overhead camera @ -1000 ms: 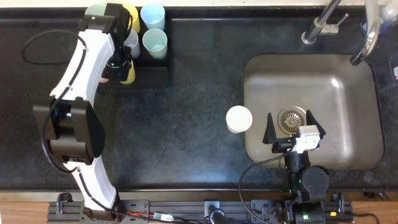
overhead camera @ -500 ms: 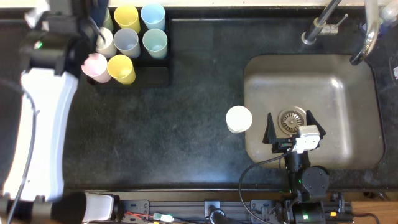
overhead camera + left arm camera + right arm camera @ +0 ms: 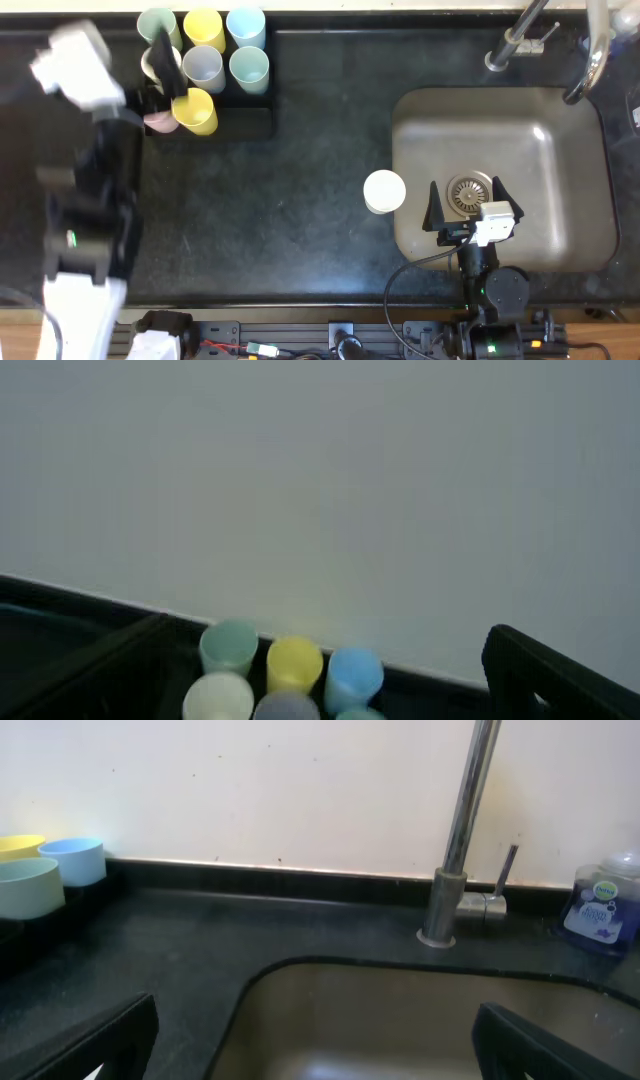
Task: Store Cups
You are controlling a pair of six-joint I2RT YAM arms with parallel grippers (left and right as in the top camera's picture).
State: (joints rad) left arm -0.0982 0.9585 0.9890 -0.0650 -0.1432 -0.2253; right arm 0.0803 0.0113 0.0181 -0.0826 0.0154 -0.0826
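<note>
Cups (image 3: 203,65) stood packed upright in a black tray (image 3: 255,122) at the upper left of the top view: green, yellow and blue along the back, cream, grey and teal in the middle row. A second yellow cup (image 3: 196,110) and a pink cup (image 3: 157,121) sat nearest the lower edge, the pink one partly hidden by the left arm. One white cup (image 3: 384,190) was well apart from them, upright on the dark surface (image 3: 300,230) just beside the left rim of the sink (image 3: 570,120).

The left gripper (image 3: 328,628) was raised above the tray, its fingers spread wide with nothing between them. Its own view took in the back cups and a pale wall (image 3: 320,480).

The right gripper (image 3: 466,192) hung over the sink near the drain (image 3: 468,188), at lower right of the top view — fingers wide apart and empty. Its view showed the faucet (image 3: 462,830) and a blue soap bottle (image 3: 604,910) at the far right.
</note>
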